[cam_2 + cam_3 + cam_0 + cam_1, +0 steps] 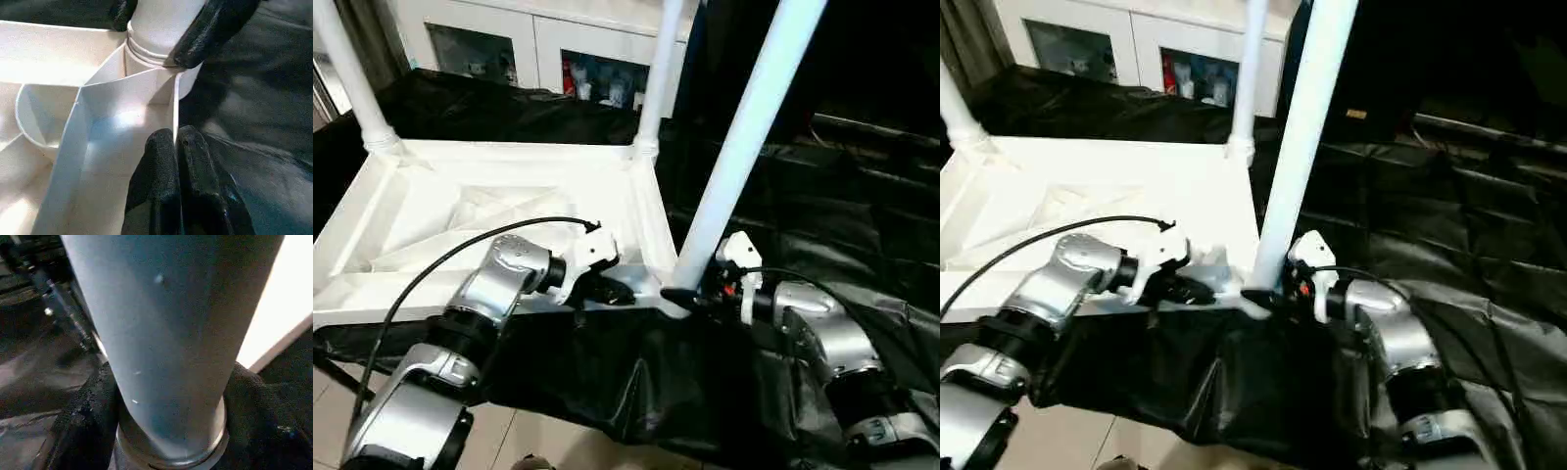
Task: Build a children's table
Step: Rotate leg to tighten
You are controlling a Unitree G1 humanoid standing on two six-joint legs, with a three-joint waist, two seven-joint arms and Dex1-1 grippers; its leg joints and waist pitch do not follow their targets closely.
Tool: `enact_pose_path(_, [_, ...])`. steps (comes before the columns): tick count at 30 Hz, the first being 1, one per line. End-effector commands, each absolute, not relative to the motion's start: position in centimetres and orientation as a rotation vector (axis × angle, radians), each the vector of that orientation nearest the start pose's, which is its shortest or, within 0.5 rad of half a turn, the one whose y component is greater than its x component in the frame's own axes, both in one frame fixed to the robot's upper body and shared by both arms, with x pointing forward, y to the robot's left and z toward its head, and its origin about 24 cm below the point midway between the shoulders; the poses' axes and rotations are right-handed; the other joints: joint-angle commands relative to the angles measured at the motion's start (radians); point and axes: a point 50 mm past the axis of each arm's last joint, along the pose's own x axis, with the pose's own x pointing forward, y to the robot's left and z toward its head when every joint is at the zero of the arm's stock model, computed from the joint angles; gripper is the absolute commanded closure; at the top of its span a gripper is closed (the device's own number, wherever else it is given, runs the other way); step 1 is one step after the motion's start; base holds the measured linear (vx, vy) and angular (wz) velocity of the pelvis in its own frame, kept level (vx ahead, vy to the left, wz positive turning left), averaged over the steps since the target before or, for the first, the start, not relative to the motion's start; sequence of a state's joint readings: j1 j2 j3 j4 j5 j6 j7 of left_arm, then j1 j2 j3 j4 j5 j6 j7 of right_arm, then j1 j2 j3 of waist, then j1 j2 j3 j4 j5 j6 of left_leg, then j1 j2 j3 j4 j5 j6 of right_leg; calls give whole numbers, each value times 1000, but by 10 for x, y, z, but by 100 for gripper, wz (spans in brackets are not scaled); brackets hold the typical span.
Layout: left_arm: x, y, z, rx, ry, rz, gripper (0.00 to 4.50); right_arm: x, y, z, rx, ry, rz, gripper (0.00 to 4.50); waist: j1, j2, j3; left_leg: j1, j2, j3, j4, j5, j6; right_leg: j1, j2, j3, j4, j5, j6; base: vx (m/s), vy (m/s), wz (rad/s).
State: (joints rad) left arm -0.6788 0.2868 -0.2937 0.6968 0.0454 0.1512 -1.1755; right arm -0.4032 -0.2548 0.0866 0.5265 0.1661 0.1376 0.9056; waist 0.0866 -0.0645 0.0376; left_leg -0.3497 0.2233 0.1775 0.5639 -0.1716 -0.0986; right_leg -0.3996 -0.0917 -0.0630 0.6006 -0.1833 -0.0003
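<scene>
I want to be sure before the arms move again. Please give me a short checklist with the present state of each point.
1. Right gripper fingers around the base of the near leg: ok.
2. Left gripper fingers pinching the rim wall of the table top beside that corner: ok.
3. Near leg fully seated in its corner socket: cannot tell.
4. Near leg upright: not ok, it leans.
5. Two far legs standing in their sockets: ok.
6. Fourth leg fitted: cannot tell.
</scene>
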Motion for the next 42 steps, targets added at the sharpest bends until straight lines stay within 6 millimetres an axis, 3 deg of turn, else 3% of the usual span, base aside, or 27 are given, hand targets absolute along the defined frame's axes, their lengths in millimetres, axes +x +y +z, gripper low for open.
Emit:
enact_pose_path(1, [334, 96, 42, 356, 506, -1193, 450, 303, -127, 12, 41, 366, 851, 189, -3, 2, -43, 10, 6, 3, -70, -327, -14, 31, -44, 35, -87, -375, -155, 0, 0, 0])
enact_pose_path(4, [342, 78, 42, 340, 487, -1071, 450, 311, -121, 2, 90, 397, 618, 189, -6, 5, -43, 9, 4, -1, -72, -346, -29, 27, -46, 34, -95, -441, -123, -23, 0, 0])
enact_pose_path(5, [342, 78, 42, 340, 487, -1071, 450, 311, -121, 2, 90, 397, 618, 189, -6, 4, -43, 9, 3, -3, -72, -350, -28, 27, -47, 32, -97, -449, -118, 0, 0, 0])
enact_pose_path(7, [343, 64, 41, 329, 478, -1031, 450, 317, -119, -4, 130, 431, 454, 189, -6, 4, -45, 6, 3, -3, -73, -344, -20, 29, -46, 32, -99, -439, -108, 0, 0, 0])
enact_pose_path(9, [343, 63, 41, 329, 478, -1031, 450, 317, -118, -4, 133, 431, 446, 189, -8, 5, -45, 7, 2, -4, -73, -356, -21, 27, -43, 30, -99, -434, -109, 0, 0, 0])
enact_pose_path(10, [338, 43, 40, 327, 470, -1063, 450, 321, -104, -3, 153, 429, 382, 189, -10, 12, -44, 6, 3, -3, -74, -358, -25, 24, -43, 33, -99, -417, -113, 0, 0, 0])
enact_pose_path(11, [335, 37, 39, 330, 468, -1086, 450, 323, -97, -1, 138, 414, 391, 189, -12, 11, -43, 7, 2, -4, -75, -366, -27, 23, -42, 31, -101, -422, -110, 0, 0, 0])
enact_pose_path(13, [332, 33, 37, 342, 476, -1125, 450, 324, -87, 6, 124, 367, 458, 134, -11, 9, -46, 6, 1, -3, -74, -370, -21, 26, -42, 31, -101, -410, -105, 0, 0, 0])
enact_pose_path(16, [332, 37, 35, 358, 493, -1133, 450, 326, -84, 13, 131, 328, 510, 117, -9, 8, -47, 3, 2, -2, -75, -353, -10, 29, -41, 33, -95, -360, -118, 0, 0, 0])
enact_pose_path(18, [332, 46, 34, 369, 512, -1155, 450, 328, -89, 22, 131, 287, 582, 79, -9, 8, -47, 1, 2, -2, -76, -346, -7, 32, -40, 33, -94, -345, -123, 0, 0, 0])
enact_pose_path(22, [330, 59, 32, 403, 539, -1200, 450, 324, -102, 30, 81, 254, 742, 79, -9, 6, -49, -5, 3, -1, -75, -307, 10, 41, -42, 33, -89, -305, -138, 0, 0, 0])
enact_pose_path(25, [327, 74, 30, 446, 556, -1260, 450, 319, -124, 35, 42, 260, 870, 79, -5, 2, -54, -6, 4, 5, -65, -235, 45, 48, -41, 35, -74, -168, -181, 0, 0, 0])
enact_pose_path(30, [320, 89, 35, 403, 575, -1381, 450, 309, -144, 37, -12, 308, 1015, 79, -3, 1, -56, -7, 5, 6, -60, -170, 61, 55, -39, 33, -59, -64, -228, 0, 0, 0])
enact_pose_path(31, [318, 93, 36, 388, 583, -1419, 450, 305, -148, 37, -33, 322, 1054, 79, -3, 3, -56, -3, 8, 8, -59, -168, 71, 52, -39, 34, -57, -44, -243, 0, 0, 0])
enact_pose_path(36, [312, 107, 41, 361, 589, -1501, 450, 299, -153, 38, -58, 352, 1135, 79, -1, 4, -52, 1, 10, 9, -62, -197, 64, 49, -40, 34, -60, -86, -253, 0, 0, 0])
enact_pose_path(39, [312, 113, 43, 368, 590, -1499, 450, 296, -154, 37, -74, 367, 1163, 79, 1, 6, -49, 5, 12, 9, -66, -243, 38, 45, -40, 35, -66, -155, -236, 0, 0, 0])
enact_pose_path(42, [311, 118, 44, 366, 595, -1501, 450, 294, -153, 36, -71, 376, 1184, 112, 1, 5, -50, 3, 12, 7, -67, -250, 28, 47, -42, 35, -65, -170, -225, 0, 0, 0])
